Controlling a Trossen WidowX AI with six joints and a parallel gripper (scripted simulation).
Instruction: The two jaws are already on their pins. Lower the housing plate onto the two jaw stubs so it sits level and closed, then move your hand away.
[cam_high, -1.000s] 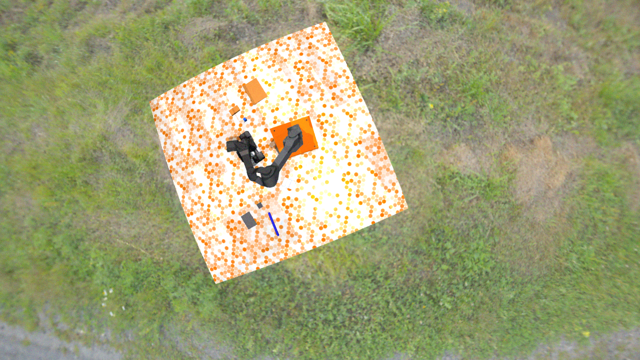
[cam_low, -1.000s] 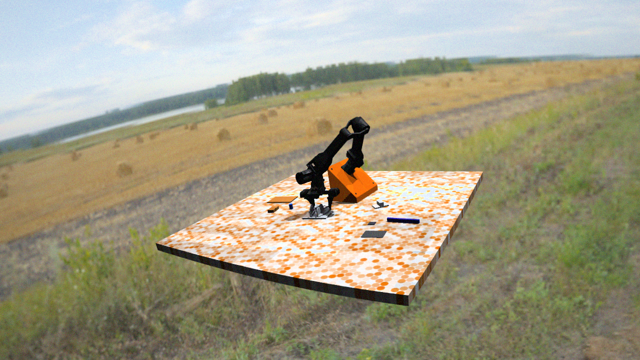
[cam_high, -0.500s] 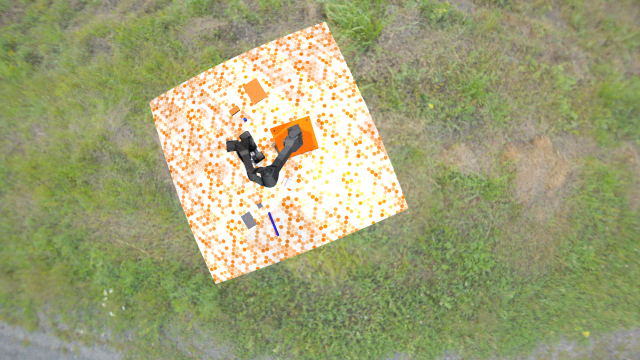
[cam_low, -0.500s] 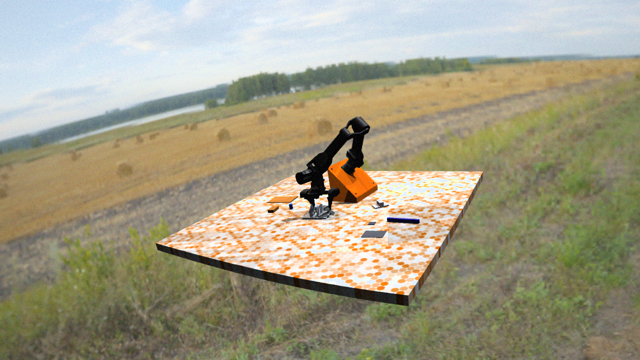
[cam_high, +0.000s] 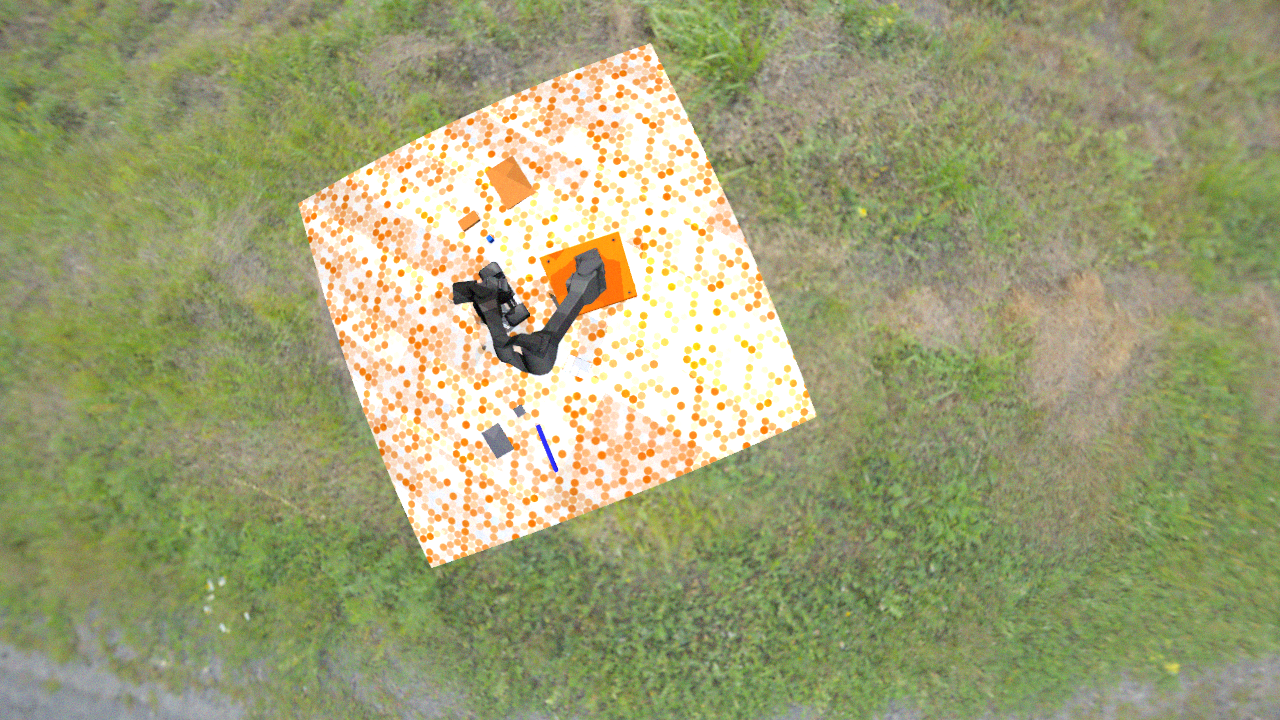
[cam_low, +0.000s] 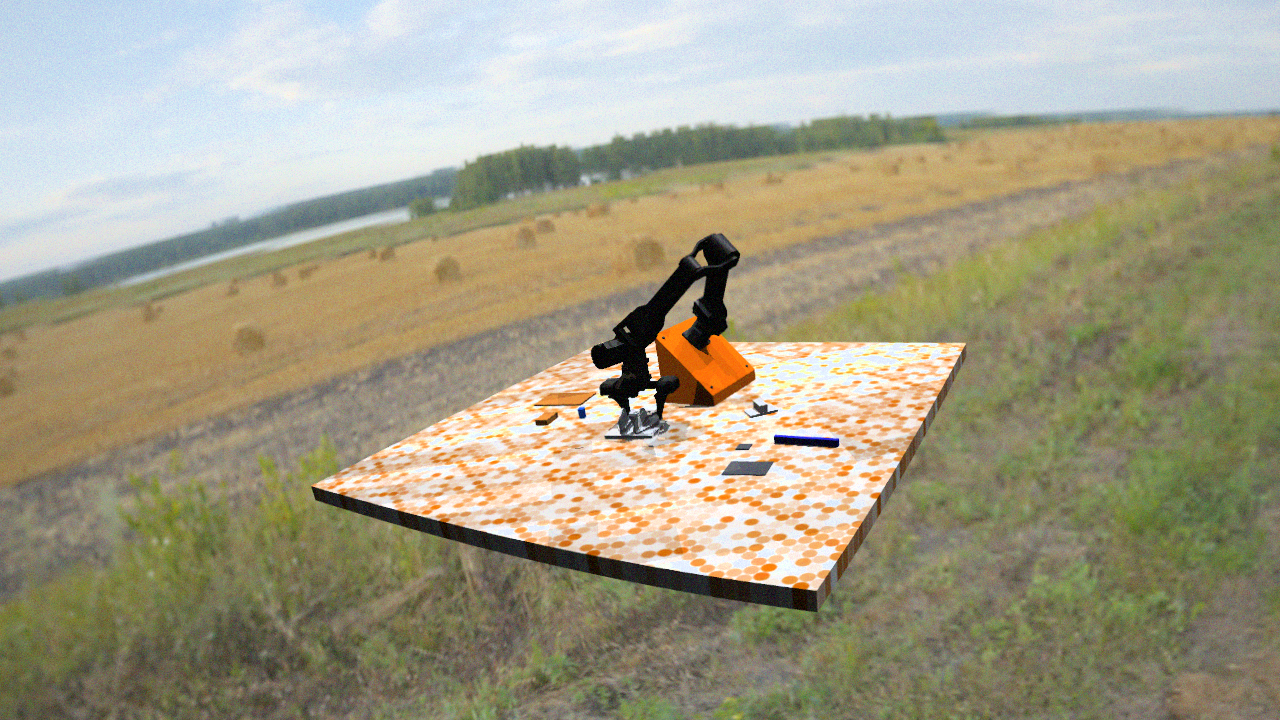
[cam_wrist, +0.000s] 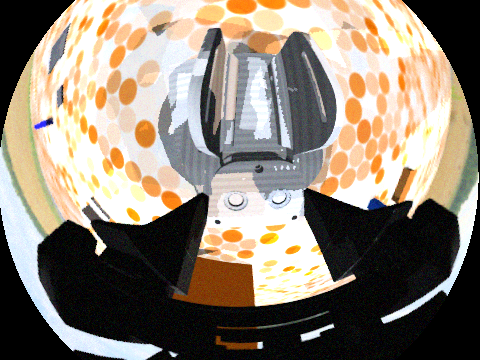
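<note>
In the wrist view's lower middle, the wide-set black jaws (cam_high: 510, 302) (cam_low: 641, 413) (cam_wrist: 256, 200) grip a pale grey metal plate with two round studs (cam_wrist: 257, 182), seemingly the housing plate. Above it in that view, two curved dark-grey upright pieces (cam_wrist: 212, 95) (cam_wrist: 312, 95) flank a ribbed grey channel; whether the plate is seated level, I cannot tell. At the exterior frame's centre, an orange slant-topped block (cam_high: 617, 259) (cam_low: 729, 371) stands on the orange-dotted white desk (cam_high: 716, 358) (cam_low: 626, 501) beneath the black arm (cam_high: 537, 351) (cam_low: 666, 300).
</note>
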